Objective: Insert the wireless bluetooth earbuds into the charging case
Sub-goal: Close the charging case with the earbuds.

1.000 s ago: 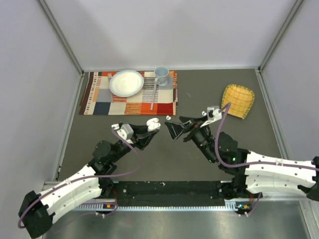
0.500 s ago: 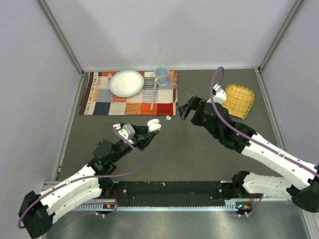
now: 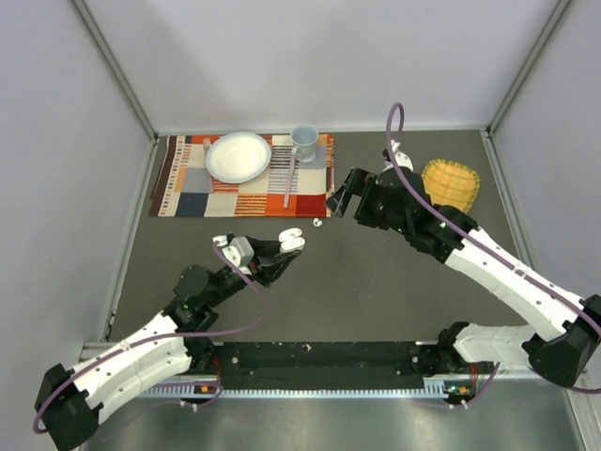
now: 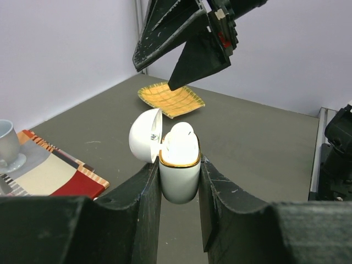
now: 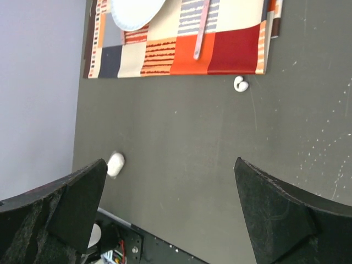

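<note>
Dark grey table (image 3: 376,301) fills the floor of a pale-walled booth, with a striped placemat (image 3: 235,193) at the upper left of the overhead view.

My left gripper (image 3: 285,246) sits left of centre in that view, clamped narrowly on the charging case (image 4: 179,173), one finger flat against each side. In the left wrist view the case stands with its long axis upright. Its gold-rimmed mouth faces the top of the frame and its lid is swung open to the left. One earbud (image 4: 180,137) looks already seated, bulging white above the rim.

The other earbud (image 5: 240,83) lies loose on the table, just beside the placemat's red corner, at the upper right of the right wrist view. It is a small blob there, slightly longer top to bottom. I cannot tell which way its stem points.

My right gripper (image 5: 170,164) hangs above the table with its jaws spread wide and nothing between them. The loose bud sits above and to the right of the gap, not inside it.

I judge this to be the fetch of the second bud. Next I would need to shift the gap over the bud, come down so it sits between the fingers, and close softly, since something so tiny and glossy could squirt out. After that I would turn it stem-down for the free well while my left side holds the case steady.
</note>
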Available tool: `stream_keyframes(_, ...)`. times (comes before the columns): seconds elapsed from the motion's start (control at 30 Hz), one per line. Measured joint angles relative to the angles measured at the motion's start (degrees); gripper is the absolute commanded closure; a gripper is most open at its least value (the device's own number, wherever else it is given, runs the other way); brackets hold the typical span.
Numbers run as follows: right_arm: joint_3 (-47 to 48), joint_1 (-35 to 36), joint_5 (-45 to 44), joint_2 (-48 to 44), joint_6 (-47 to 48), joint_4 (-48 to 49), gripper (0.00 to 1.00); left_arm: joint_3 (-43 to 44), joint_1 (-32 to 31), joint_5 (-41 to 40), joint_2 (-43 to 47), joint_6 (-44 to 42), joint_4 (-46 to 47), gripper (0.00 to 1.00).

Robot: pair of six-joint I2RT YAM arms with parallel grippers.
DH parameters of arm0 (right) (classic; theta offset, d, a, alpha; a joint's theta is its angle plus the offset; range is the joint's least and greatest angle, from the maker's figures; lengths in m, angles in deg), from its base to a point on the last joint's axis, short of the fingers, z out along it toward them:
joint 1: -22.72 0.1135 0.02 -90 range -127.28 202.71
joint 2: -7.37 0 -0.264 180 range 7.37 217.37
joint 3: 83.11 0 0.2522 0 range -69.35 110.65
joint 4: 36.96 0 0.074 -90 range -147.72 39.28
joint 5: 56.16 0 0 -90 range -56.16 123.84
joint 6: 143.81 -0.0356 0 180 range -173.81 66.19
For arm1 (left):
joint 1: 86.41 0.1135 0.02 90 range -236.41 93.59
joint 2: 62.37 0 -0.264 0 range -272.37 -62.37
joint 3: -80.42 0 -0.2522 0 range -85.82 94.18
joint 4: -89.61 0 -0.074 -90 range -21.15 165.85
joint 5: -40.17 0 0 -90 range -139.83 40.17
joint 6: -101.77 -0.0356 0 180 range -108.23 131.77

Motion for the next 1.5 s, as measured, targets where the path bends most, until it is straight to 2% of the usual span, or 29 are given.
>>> stream_keyframes(0.2,3.4,0.0,5.2,3.4,2.3,-0.2,0.01,0.4,0.0,2.3,-0.9,0.0,-0.1,1.00)
stream_keyframes(0.3,6.6,0.0,9.6,5.5,8.9,-1.4,0.01,1.3,0.0,4.5,-2.0,0.0,-0.7,1.00)
stream_keyframes(0.43,9.2,-0.1,11.4,6.0,13.0,-1.1,0.01,2.5,0.0,7.1,-2.8,0.0,-1.4,1.00)
stream_keyframes(0.87,11.1,0.0,16.7,12.9,11.1,-0.3,0.01,3.4,0.0,11.5,-5.9,0.5,-1.7,1.00)
stream_keyframes(1.23,0.6,5.2,16.1,12.2,8.6,1.7,0.01,5.0,-0.1,11.8,-10.7,1.7,-0.2,1.00)
stream_keyframes(1.5,-9.8,6.4,6.6,0.9,3.5,5.5,0.01,6.1,-0.6,12.3,-15.5,3.5,-0.4,1.00)
